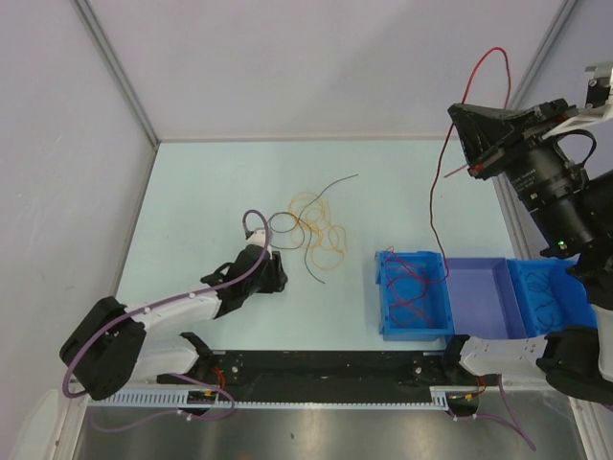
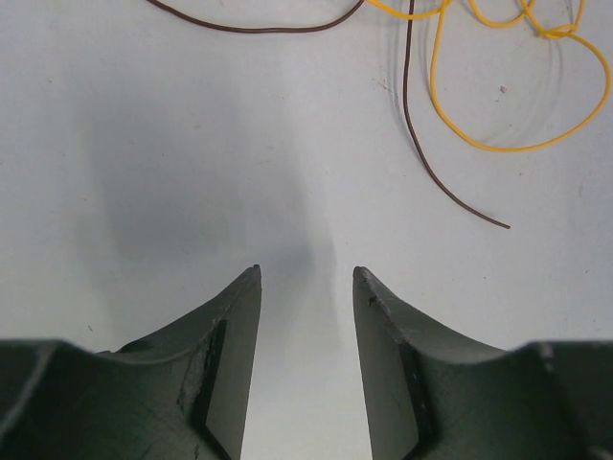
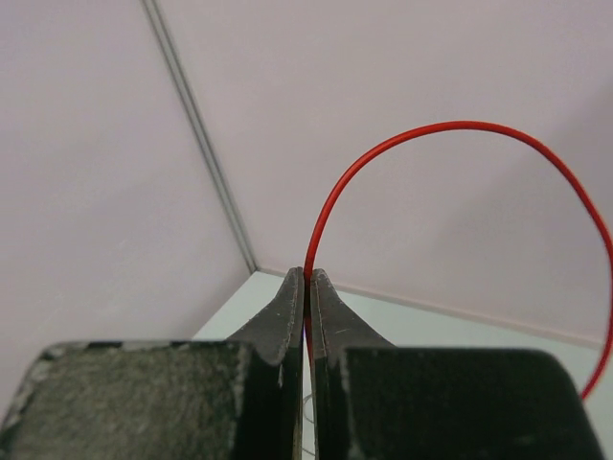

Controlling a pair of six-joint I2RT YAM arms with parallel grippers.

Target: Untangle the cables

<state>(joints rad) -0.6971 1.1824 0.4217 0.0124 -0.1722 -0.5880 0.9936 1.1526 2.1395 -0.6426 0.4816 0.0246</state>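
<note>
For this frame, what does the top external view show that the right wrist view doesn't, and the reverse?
Only the top external: the orange and dark cables on the table, the blue bin holding red wires, and the left gripper beside the pile. Only the right wrist: the right gripper pinched shut on the red cable, seen close up. Both: that red cable arching above the right gripper.

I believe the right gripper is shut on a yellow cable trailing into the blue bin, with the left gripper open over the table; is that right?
Not quite: the right wrist view shows the right gripper shut on a red cable, not yellow. It does trail into the bin, and the left gripper is open over the table.
</note>
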